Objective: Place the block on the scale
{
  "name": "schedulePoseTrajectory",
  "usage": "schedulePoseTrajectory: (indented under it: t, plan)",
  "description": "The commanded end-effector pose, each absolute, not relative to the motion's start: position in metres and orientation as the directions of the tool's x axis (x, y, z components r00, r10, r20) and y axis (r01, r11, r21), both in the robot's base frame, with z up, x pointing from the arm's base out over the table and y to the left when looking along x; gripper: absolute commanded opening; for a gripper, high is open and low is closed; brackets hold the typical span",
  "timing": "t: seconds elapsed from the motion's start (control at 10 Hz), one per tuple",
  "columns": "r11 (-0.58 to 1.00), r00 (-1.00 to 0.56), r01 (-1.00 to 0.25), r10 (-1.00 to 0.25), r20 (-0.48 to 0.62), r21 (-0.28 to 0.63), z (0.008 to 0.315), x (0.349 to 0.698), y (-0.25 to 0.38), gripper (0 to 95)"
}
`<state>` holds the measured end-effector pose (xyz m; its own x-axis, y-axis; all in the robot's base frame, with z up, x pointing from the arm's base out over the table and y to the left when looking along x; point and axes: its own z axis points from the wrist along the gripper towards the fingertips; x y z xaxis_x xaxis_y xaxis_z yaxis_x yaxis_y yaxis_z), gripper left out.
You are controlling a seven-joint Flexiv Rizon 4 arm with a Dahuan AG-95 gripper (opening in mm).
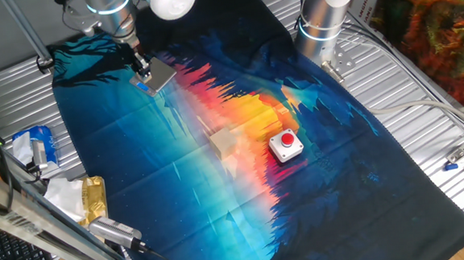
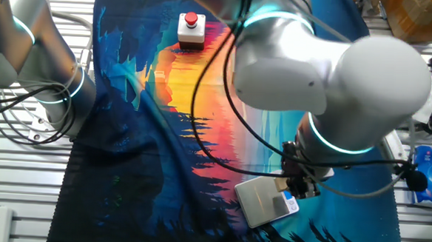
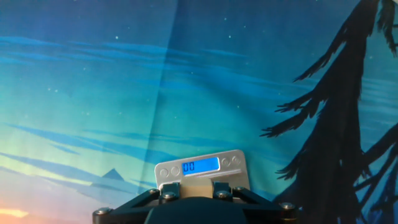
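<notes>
The scale [image 3: 231,165] is a small grey plate with a lit blue display [image 3: 200,166]. It lies on the printed cloth at the far left in one fixed view [image 1: 161,75] and at the near right in the other fixed view [image 2: 256,200]. My gripper [image 3: 193,189] is shut on the tiny tan block [image 3: 193,186], held between the two fingers [image 3: 168,189] over the scale's display edge. In the fixed views the gripper [image 1: 141,64] [image 2: 292,188] stands right over the scale and the block shows at its fingers in one of them. I cannot tell whether the block touches the plate.
A larger pale wooden block [image 1: 223,140] and a white box with a red button [image 1: 285,144] [image 2: 191,27] lie mid-cloth. A second arm's base [image 1: 322,20] stands at the far edge. Packets [image 1: 35,146] [image 1: 95,199] lie left of the cloth.
</notes>
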<state>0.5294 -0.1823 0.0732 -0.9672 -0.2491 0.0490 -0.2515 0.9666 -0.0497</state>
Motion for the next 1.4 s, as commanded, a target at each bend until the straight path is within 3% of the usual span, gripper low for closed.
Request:
schedulePoseTrajectory:
  t: [0.1, 1.0, 1.1, 1.2, 1.3, 1.4]
  plan:
    - [0.966, -0.967, -0.252, -0.25, 0.043, -0.052, 0.065, 0.523, -0.183, 0.0]
    - [0.97, -0.971, -0.239, -0.237, 0.04, -0.046, 0.053, 0.503, -0.181, 0.0]
    - [0.968, -0.969, -0.247, -0.245, 0.04, -0.043, 0.052, 0.501, -0.18, 19.0]
    - [0.967, -0.968, -0.25, -0.248, 0.04, -0.043, 0.052, 0.5, -0.18, 19.0]
    - [0.965, -0.966, -0.257, -0.256, 0.039, -0.04, 0.052, 0.5, -0.18, 38.0]
    - [0.964, -0.965, -0.262, -0.261, 0.038, -0.037, 0.052, 0.5, -0.18, 38.0]
